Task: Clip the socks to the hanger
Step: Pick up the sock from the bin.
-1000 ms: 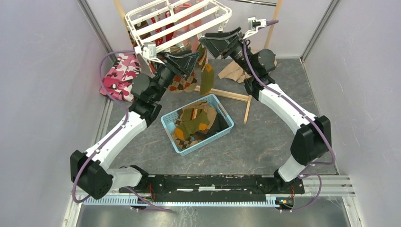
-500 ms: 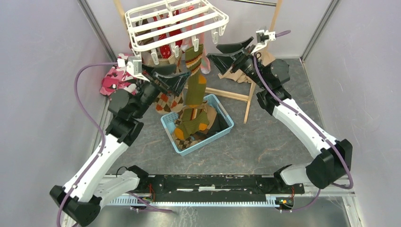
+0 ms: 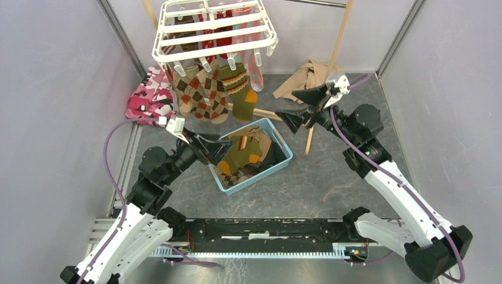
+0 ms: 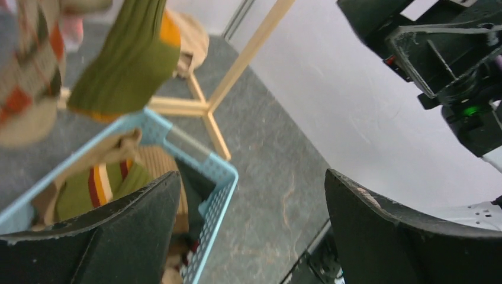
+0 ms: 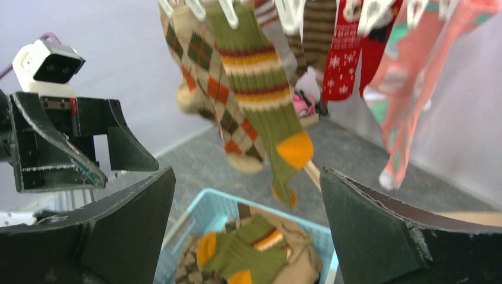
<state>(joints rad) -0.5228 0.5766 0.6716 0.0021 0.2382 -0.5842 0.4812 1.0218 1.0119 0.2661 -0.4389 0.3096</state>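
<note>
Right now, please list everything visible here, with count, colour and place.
hanger: one, white, raised at back
argyle socks: at least two, brown-orange-cream, on hanger
olive sock: one, green-orange, on hanger
red socks: count unclear, on hanger
pink socks: count unclear, on hanger
basket: one, light blue, centre, holds socks
camouflage garment: one, pink, back left
cloth: one, beige, back right
wooden rack: one, pale, behind basket
left gripper: black, open, by basket
right gripper: black, open, right of basket
</note>
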